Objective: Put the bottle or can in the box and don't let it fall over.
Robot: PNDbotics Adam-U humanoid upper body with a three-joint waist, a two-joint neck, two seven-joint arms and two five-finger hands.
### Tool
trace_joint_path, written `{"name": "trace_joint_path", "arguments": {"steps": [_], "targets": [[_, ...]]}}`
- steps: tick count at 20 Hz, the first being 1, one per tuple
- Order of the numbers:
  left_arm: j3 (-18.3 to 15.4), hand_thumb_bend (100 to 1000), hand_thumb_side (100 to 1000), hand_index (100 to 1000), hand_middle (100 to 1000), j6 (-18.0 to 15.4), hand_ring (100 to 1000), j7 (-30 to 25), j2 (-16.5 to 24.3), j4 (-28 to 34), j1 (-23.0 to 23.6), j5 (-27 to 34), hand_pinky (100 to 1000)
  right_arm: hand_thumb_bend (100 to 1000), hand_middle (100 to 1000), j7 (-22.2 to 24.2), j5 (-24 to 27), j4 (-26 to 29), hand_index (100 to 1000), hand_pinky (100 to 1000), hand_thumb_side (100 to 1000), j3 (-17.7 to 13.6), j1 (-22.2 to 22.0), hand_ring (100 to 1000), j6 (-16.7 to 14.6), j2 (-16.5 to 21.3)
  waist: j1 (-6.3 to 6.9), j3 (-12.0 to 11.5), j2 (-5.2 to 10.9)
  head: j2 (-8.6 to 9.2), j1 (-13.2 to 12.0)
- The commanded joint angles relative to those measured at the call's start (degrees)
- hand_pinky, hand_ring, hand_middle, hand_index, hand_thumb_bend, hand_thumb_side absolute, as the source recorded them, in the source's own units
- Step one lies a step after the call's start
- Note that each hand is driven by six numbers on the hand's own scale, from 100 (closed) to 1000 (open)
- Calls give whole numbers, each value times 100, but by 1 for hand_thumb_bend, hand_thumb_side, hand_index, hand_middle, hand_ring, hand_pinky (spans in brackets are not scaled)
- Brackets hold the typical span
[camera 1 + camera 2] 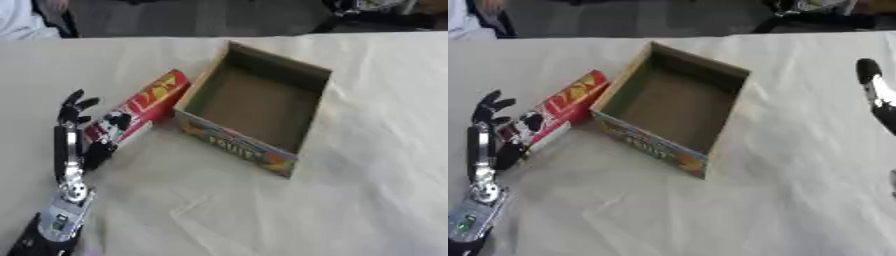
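The red carton [140,106] lying beside the open cardboard box [302,75] is being approached by the left hand [74,125], fingers spread apart, nothing held. A grasp is needed next. Of the right hand [875,87], the fingers cannot be told.

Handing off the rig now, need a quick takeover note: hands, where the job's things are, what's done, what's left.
Left hand: open, fingers up, at the table's left side, right beside the lower end of the red and white carton; contact not clear, nothing gripped.
Right hand: only a black and silver part shows at the right edge of the right eye view; fingers not readable.
Red and white carton: lying flat on the cloth-covered table, against the left side of the box.
Open cardboard box with printed front: upright, nothing inside.
Done: nothing placed yet.
Left: grasp the carton, set it upright in the box.
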State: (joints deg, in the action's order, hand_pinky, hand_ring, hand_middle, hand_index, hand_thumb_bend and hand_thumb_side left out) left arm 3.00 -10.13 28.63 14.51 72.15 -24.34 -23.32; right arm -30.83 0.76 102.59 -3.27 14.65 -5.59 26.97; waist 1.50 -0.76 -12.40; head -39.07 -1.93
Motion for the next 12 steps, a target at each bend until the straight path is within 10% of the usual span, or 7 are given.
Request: {"name": "trace_joint_path", "arguments": {"steps": [1,12], "targets": [[-10,765,676,754,888,88,1000,11,-14,-89,-46,-109,757,629,713,0,-9,160,826,792,339,-29,81,830,-4,73,-35,27,39,93,-15],[12,752,593,744,884,576,1000,-415,9,-140,-37,-467,722,626,712,-16,-1,172,825,791,338,-28,76,828,-9,62,-28,28,37,92,-25]]}}
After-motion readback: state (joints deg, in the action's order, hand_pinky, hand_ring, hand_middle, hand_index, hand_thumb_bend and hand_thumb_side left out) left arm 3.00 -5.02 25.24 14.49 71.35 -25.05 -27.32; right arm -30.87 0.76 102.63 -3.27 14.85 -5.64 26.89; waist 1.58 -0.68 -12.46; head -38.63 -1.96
